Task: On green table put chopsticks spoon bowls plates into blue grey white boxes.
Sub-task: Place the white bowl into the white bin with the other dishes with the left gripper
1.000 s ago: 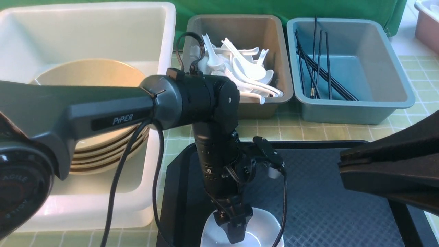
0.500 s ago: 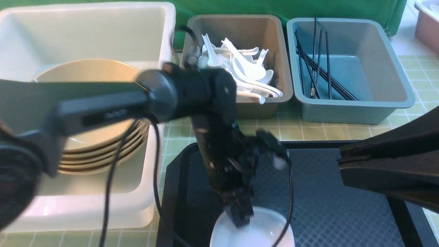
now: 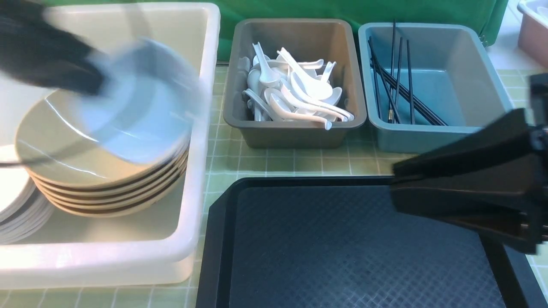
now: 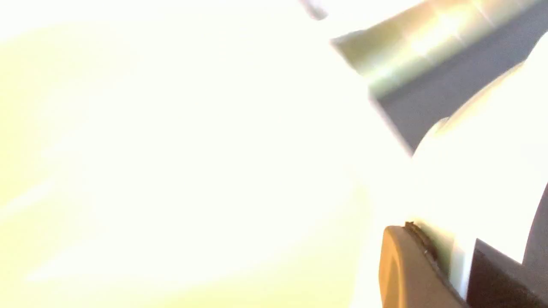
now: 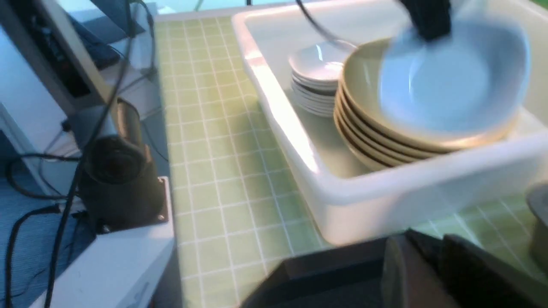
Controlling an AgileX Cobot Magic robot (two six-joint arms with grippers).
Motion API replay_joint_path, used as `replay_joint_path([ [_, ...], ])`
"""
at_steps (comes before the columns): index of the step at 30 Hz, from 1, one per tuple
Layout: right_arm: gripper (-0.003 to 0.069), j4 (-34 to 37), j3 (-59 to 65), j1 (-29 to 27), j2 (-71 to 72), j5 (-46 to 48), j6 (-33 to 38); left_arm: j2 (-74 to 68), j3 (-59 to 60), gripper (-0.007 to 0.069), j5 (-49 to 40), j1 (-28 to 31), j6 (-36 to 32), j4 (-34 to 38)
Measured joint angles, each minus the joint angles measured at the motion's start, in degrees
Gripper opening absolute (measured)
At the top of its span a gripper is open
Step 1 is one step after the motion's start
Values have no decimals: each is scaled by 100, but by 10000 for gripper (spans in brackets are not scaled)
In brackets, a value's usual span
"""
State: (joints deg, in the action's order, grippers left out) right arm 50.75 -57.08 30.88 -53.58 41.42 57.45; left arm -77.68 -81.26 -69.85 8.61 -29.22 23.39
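The white bowl (image 3: 141, 102), motion-blurred, is held clamped at its rim by the left gripper (image 3: 96, 79) above the plates (image 3: 85, 179) in the white box (image 3: 201, 128); the right gripper (image 3: 396, 192) is empty, but its jaw state cannot be told.

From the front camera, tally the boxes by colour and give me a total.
white box: 1
grey box: 1
blue box: 1
pink box, cut off at the picture's edge: 1
Total: 4
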Motion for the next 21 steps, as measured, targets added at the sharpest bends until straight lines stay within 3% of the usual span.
replay_joint_path([
  [1,113,301,-43,0,-185,26,253,408,99,15,-20,840,133,-107],
  [2,113,326,-54,0,-211,36,277,449,124,15,-30,927,165,-125],
  [3,115,436,-150,0,-406,101,361,706,204,15,-65,1468,254,-325],
  [5,119,542,-443,0,-730,321,437,970,333,15,-153,1994,496,-828],
  [9,122,579,-883,0,-1171,708,461,1059,477,15,-202,2125,1218,-1775],
  [13,128,584,-1052,0,-1299,844,465,1021,737,15,-8,2125,1837,-2246],
  [21,136,584,-1087,0,-1318,928,527,380,1044,15,432,2125,2196,-2199],
])
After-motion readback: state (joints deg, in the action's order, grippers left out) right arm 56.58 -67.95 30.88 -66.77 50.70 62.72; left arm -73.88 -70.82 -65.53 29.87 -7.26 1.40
